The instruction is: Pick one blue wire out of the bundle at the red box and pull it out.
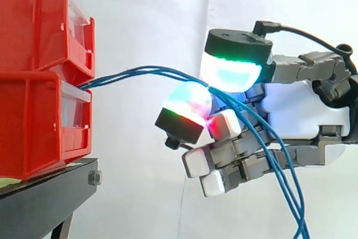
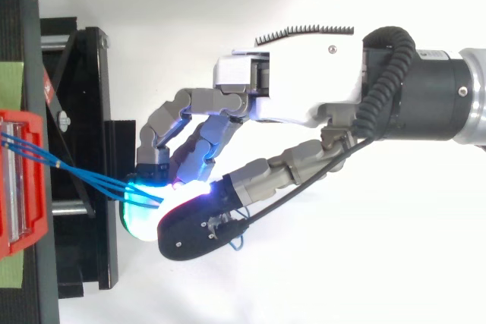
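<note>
You see hand (image 1: 296, 117) right of red box (image 1: 39, 121), apart from it. Fingers (image 1: 232, 70) curled, two glowing pads closed on blue wires (image 1: 120, 74). Wires leave box front, span gap to pinch, then hang down past palm. Several strands pinched. Box sits on black stand (image 1: 50, 186).

Black stand (image 1: 45, 190) before a white curtain (image 1: 145, 20)
A silver bolt (image 1: 94, 178) sits in the stand's front edge in the side view; from above, green tape (image 2: 9, 81) lies on its top near the left edge.
</note>
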